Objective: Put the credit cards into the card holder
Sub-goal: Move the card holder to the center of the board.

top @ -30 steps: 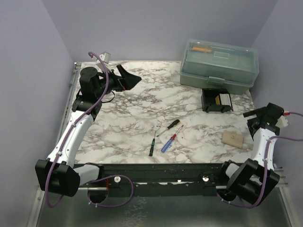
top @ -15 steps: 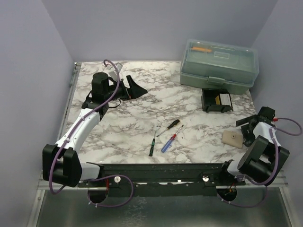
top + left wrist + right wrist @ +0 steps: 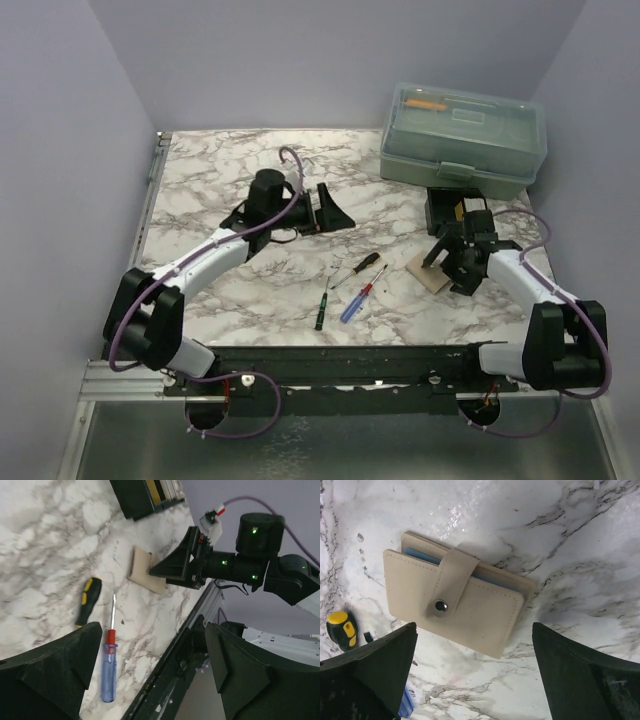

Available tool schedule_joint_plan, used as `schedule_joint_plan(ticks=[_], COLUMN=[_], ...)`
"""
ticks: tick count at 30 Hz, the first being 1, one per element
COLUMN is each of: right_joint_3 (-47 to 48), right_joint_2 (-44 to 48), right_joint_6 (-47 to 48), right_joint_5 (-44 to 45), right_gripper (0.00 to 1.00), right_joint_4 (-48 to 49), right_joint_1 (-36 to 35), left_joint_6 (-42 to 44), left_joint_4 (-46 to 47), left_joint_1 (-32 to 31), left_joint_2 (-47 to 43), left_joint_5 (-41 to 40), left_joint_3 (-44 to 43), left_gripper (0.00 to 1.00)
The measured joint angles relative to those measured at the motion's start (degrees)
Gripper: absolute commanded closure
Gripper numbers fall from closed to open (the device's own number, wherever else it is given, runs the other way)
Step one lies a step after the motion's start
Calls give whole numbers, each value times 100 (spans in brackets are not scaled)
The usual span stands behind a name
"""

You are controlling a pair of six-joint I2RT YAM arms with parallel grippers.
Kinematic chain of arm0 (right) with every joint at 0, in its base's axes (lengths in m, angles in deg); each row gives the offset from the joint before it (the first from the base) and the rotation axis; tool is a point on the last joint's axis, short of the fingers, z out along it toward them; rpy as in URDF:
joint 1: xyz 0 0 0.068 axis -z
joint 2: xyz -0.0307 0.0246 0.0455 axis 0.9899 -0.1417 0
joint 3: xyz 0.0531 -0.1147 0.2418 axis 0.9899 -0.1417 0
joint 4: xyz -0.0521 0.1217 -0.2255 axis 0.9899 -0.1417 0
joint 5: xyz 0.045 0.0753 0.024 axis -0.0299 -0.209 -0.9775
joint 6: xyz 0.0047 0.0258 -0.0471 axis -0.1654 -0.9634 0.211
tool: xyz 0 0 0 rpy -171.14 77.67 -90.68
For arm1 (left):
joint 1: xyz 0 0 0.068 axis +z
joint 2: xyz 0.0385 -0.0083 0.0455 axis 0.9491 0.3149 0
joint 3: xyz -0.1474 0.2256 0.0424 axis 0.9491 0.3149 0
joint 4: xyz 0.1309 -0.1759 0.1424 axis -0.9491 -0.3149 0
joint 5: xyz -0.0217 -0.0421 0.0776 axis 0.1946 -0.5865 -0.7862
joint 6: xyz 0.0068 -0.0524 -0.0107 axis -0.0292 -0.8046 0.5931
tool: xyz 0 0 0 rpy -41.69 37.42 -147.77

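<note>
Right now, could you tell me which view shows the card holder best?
The right wrist view: the card holder fills the centre, closed, with its snap and a blue edge inside clear. The top external view shows only a small tan patch by the right gripper; the left wrist view shows it small, partly hidden behind that gripper.

The tan wallet [image 3: 455, 607] lies flat on the marble desk [image 3: 570, 540]. It is folded shut, its strap fastened by a dark snap at the middle. Thin blue edges of cards [image 3: 422, 556] show between its flaps, on both sides of the strap.
</note>
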Motion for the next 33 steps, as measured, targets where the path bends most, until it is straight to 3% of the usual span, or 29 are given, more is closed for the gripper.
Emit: schedule_joint_plan(ticks=[6,11,14,18,21,24,29,33], right_joint_3=[85,356,415,188,-153,-533,-973,-997], right_joint_2=[236,-37,-291,-306,-188,48,310,109], right_joint_6=[111,514,750,933,944,820,529,400], right_joint_5=[210,107,-111,-713,-1172,-1532,-1934,-2090], right_gripper=[4,34,41,46,56,58,78,80], right_joint_4=[-151,138,400,717,898,994,1241,1386], right_joint_1=[52,511,584,581,566,564,560,560], left_joint_6=[-627,-1145,-1486,-1882,-2138,-2361,-2603,-2605], left_joint_4=[385,660,905,1143,1217,1211,1222,1196], left_joint_1=[-1174,-1768,-2004,-2181,-2227,-2240,-2234,-2243], left_joint_2=[1064,1976,2529,3161,3482,3622,3635,3751], left_joint_5=[-321,-446,-472,-466,-470,-614,-1027,-1158], left_joint_3=[-92,-463,-798,-1152,-1217,-1182,-1110,-1143], left_gripper=[21,36,40,43,45,49,51,51])
